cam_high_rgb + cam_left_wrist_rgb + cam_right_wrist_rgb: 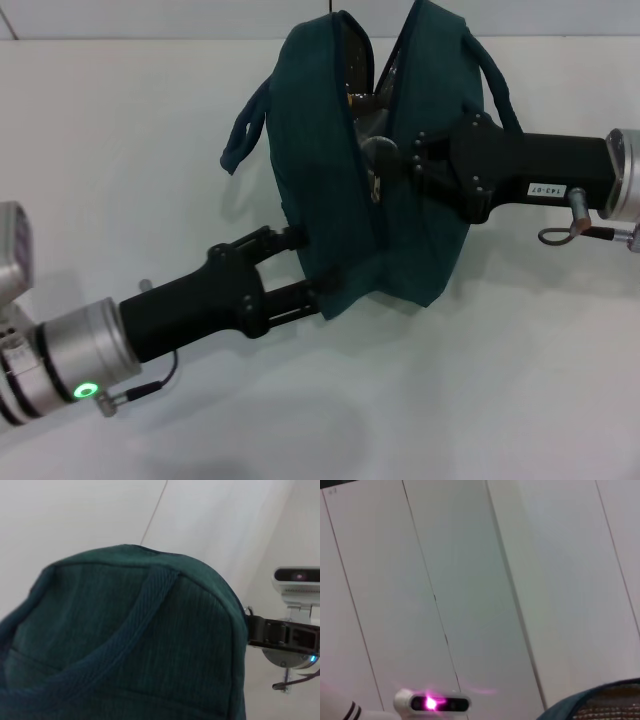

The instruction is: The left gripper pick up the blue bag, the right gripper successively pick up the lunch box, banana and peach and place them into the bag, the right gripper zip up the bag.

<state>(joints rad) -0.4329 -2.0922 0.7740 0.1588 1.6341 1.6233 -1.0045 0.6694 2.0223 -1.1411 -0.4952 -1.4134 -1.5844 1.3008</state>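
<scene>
The blue bag [330, 180] hangs on its side above the white table, its zip facing me. At the bag's lower left corner my left gripper [312, 260] is open. My right gripper [395, 158] comes in from the right, its fingers pinched together at the zip beside the ring pull [376, 188]. Above that point the zip gapes, showing foil lining and a yellow-orange patch [355, 98] inside. The lunch box, banana and peach are otherwise hidden. The left wrist view is filled by the bag [100, 645] and a handle strap [145, 605].
White table [500, 400] all around, with the bag's shadow beneath it. One handle [245, 125] droops left and the other [495, 85] arches right. The right wrist view shows wall panels [520, 580], a white camera with a pink light [432, 702] and the bag's edge [605, 700].
</scene>
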